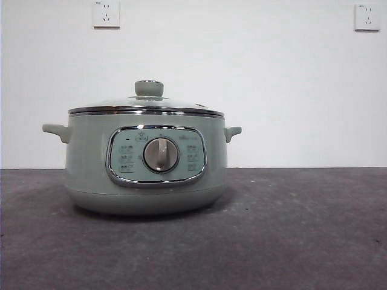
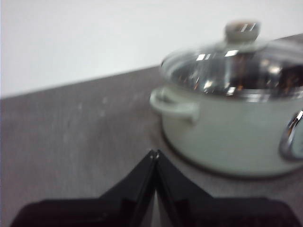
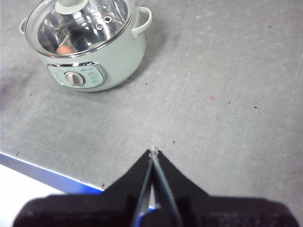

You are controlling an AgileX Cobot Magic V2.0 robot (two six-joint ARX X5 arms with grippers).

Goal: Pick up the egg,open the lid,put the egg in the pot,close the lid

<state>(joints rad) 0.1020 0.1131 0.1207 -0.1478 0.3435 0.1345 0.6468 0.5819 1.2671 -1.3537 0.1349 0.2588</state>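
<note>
The pale green pot (image 1: 145, 166) stands on the dark table with its glass lid (image 1: 146, 106) seated on the rim. Through the lid in the right wrist view, the reddish-brown egg (image 3: 65, 49) lies inside the pot (image 3: 94, 61). My left gripper (image 2: 154, 153) is shut and empty, above the table short of the pot. High above the table and well away from the pot, my right gripper (image 3: 153, 151) is shut with nothing in it. Neither arm shows in the front view.
The grey table (image 3: 213, 94) ends at a blue front edge (image 3: 42, 172) in the right wrist view. A white wall with two sockets (image 1: 106, 13) stands behind the pot.
</note>
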